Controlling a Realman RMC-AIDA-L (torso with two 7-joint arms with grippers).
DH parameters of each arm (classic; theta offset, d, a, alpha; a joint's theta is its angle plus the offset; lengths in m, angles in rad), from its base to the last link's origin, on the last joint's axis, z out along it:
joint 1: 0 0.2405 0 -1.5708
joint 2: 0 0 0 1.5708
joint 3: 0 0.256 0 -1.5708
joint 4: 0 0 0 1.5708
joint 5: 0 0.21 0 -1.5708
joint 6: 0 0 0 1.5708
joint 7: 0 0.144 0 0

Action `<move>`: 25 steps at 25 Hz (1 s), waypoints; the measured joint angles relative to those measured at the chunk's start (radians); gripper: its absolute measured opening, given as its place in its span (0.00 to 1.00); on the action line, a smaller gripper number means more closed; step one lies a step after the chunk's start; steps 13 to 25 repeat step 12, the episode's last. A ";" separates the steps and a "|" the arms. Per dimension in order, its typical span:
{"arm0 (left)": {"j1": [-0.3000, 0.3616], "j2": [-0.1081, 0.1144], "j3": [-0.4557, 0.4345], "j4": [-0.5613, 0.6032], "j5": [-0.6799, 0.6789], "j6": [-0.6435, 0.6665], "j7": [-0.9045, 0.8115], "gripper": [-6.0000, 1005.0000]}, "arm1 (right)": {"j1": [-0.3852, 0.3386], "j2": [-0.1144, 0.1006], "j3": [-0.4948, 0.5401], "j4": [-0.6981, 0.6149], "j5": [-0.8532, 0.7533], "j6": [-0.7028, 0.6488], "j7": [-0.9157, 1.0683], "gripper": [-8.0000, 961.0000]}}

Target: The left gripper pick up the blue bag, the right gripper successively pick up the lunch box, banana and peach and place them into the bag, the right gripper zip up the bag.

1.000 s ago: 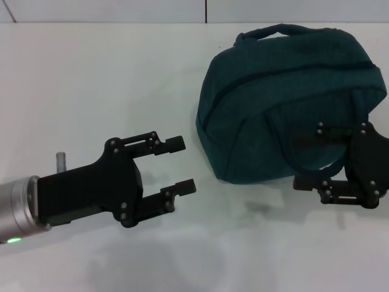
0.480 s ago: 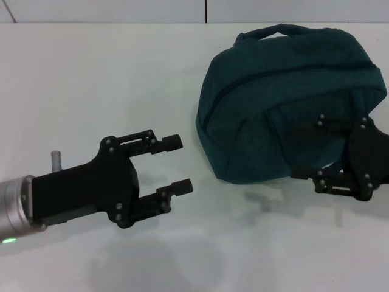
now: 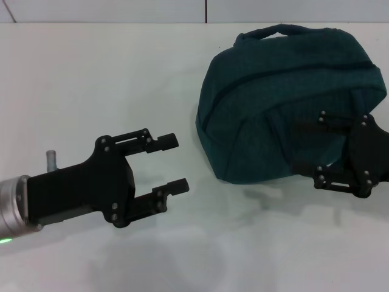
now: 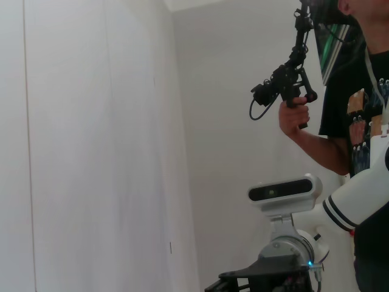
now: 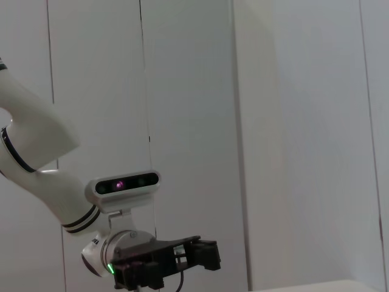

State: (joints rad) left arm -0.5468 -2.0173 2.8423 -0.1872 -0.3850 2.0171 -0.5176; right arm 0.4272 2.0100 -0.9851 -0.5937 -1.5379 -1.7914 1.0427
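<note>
Bag [image 3: 285,97] sits on your counter [image 3: 91,79], zipped and lumpy. Your right pincer [image 3: 307,148] is at its near right side; you cannot tell its gap. Your left pincer [image 3: 173,163] is wide, well apart.

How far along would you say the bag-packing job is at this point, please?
It looks nearly finished: the bag lies bulging and seemingly closed on the table, with no lunch box, banana or peach in view. The right gripper is open at the bag's near edge. The left gripper is open and empty, apart from it. Little seems left but clearing both arms.
</note>
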 joint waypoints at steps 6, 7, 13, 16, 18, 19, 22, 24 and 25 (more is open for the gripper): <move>0.005 0.001 0.002 0.000 0.005 0.000 0.013 0.58 | 0.000 0.000 0.000 0.000 0.001 -0.001 -0.001 0.66; 0.006 0.001 0.002 0.000 0.005 0.000 0.014 0.58 | 0.000 0.000 0.000 0.001 0.004 0.000 -0.001 0.66; 0.016 -0.001 0.002 0.000 0.004 0.002 0.037 0.58 | -0.006 -0.001 0.004 0.018 0.041 0.000 -0.018 0.66; 0.016 -0.001 0.002 0.000 0.004 0.002 0.037 0.58 | -0.006 -0.001 0.004 0.018 0.041 0.000 -0.018 0.66; 0.016 -0.001 0.002 0.000 0.004 0.002 0.037 0.58 | -0.006 -0.001 0.004 0.018 0.041 0.000 -0.018 0.66; 0.016 -0.001 0.002 0.000 0.004 0.002 0.037 0.58 | -0.006 -0.001 0.004 0.018 0.041 0.000 -0.018 0.66; 0.016 -0.001 0.002 0.000 0.004 0.002 0.037 0.58 | -0.006 -0.001 0.004 0.018 0.041 0.000 -0.018 0.66; 0.016 -0.001 0.002 0.000 0.004 0.002 0.037 0.58 | -0.006 -0.001 0.004 0.018 0.041 0.000 -0.018 0.66; 0.016 -0.001 0.002 0.000 0.004 0.002 0.037 0.58 | -0.006 -0.001 0.004 0.018 0.041 0.000 -0.018 0.66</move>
